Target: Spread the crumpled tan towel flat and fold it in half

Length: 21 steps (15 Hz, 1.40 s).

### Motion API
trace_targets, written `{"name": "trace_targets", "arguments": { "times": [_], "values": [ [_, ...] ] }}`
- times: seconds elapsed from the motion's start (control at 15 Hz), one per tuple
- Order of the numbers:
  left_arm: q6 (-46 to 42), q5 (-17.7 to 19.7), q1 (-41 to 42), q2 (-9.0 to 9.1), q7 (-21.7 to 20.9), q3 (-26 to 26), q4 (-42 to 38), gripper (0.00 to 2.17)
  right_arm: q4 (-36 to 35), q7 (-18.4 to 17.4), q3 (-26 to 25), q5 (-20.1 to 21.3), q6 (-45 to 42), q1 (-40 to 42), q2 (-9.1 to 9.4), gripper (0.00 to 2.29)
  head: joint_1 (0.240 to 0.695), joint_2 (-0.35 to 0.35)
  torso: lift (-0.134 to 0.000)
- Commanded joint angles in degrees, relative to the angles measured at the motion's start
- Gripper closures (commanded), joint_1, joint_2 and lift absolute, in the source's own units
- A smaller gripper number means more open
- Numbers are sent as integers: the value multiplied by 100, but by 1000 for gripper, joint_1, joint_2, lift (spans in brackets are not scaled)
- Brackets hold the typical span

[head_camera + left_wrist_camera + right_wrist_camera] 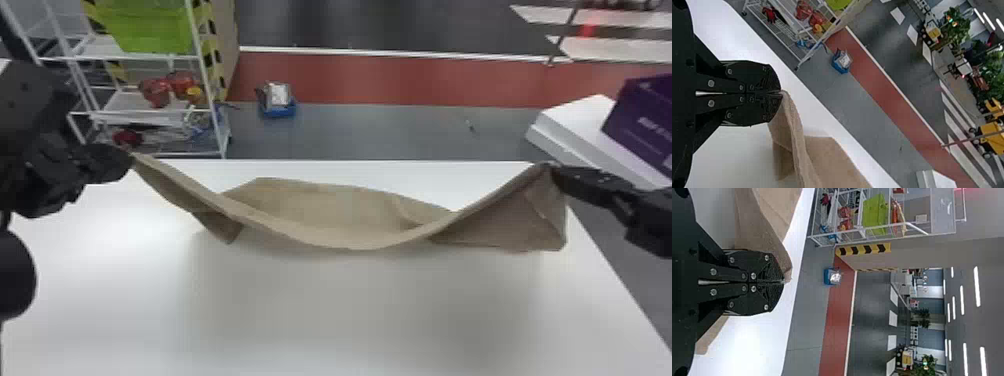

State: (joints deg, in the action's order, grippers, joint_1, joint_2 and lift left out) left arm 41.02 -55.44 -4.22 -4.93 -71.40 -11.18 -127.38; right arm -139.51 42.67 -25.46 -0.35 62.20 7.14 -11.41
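Note:
In the head view the tan towel (320,215) hangs between both grippers over the table's far part, its upper edge sagging in the middle and its lower part seemingly on the table. My left gripper (131,156) holds one upper corner at the left. The opposite upper corner is in my right gripper (550,169). In the left wrist view the left gripper (781,93) is shut on a corner of the towel (797,145). The right wrist view has the right gripper (783,282) shut on the towel (760,223), which runs off beside the fingers.
The white table (325,315) extends under and in front of the towel. Beyond its far edge stand a white wire shelf (145,112) at the left and a small blue bin (277,107) on the floor. A purple box (642,125) rests on a white one at the right.

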Motion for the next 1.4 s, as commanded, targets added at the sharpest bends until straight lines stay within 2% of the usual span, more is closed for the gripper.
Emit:
{"name": "trace_targets", "arguments": {
  "times": [0.0,0.13,0.2,0.33,0.47,0.67,0.93,1.2,1.33],
  "values": [
    [395,112,-404,-52,-32,-182,-76,1885,11,-48,279,211,-1,-275,-63,1767,662,-25,-123],
    [623,121,-694,-70,-32,-226,-6,1885,178,-84,455,474,-1,-521,-107,1767,629,-3,-123],
    [623,130,-799,-78,12,-235,100,1885,345,-110,516,536,-1,-644,-186,1767,597,12,-123],
    [816,183,-1195,-87,153,-253,442,1885,662,-303,657,712,-1,-1013,-326,1767,575,16,-123],
    [1063,200,-1503,-175,258,-209,645,1885,934,-453,665,703,-1,-1329,-370,1767,555,12,-123],
    [1186,200,-1845,-149,662,-138,996,1885,1242,-602,797,738,-18,-1690,-370,1767,506,8,-123],
    [1326,147,-2628,-166,838,37,1928,1885,2208,-831,1114,923,-141,-2586,-379,1767,472,9,-123],
    [1414,112,-2795,-122,882,187,1945,1885,2630,-848,1281,888,-176,-3193,-406,1767,421,4,-123],
    [1555,183,-2619,-105,838,196,1585,1885,2463,-787,1325,800,-159,-3061,-537,1767,402,0,-123]
  ]
}}
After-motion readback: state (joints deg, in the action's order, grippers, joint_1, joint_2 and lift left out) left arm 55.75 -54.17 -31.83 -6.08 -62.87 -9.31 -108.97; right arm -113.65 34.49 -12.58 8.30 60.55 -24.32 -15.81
